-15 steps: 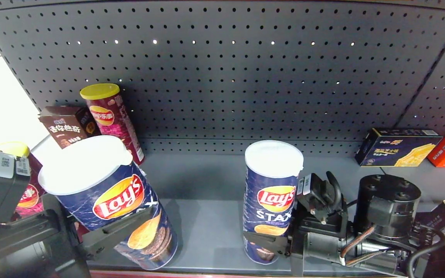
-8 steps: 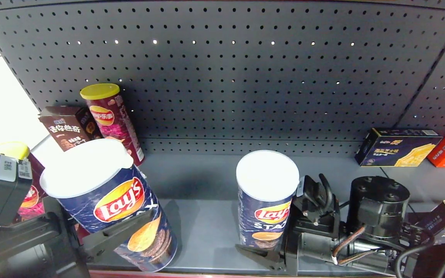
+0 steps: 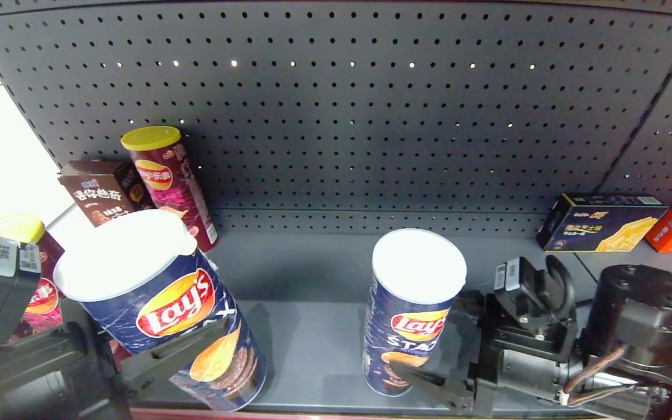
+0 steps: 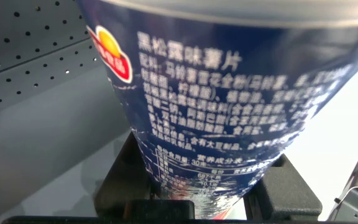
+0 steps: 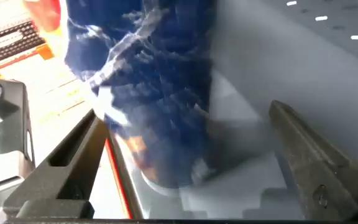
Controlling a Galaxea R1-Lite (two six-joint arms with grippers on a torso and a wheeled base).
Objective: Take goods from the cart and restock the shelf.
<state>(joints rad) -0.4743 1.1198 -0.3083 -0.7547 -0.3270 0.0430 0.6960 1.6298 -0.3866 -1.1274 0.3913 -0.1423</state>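
a tilted can is clamped in the left gripper, and an upright can on the shelf is flanked by the wide-spread right gripper.

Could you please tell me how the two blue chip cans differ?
The left can leans; the right can stands on the shelf. The left can is clamped in the left claw; the right can sits inside the open right claw. Both are blue with white lids.
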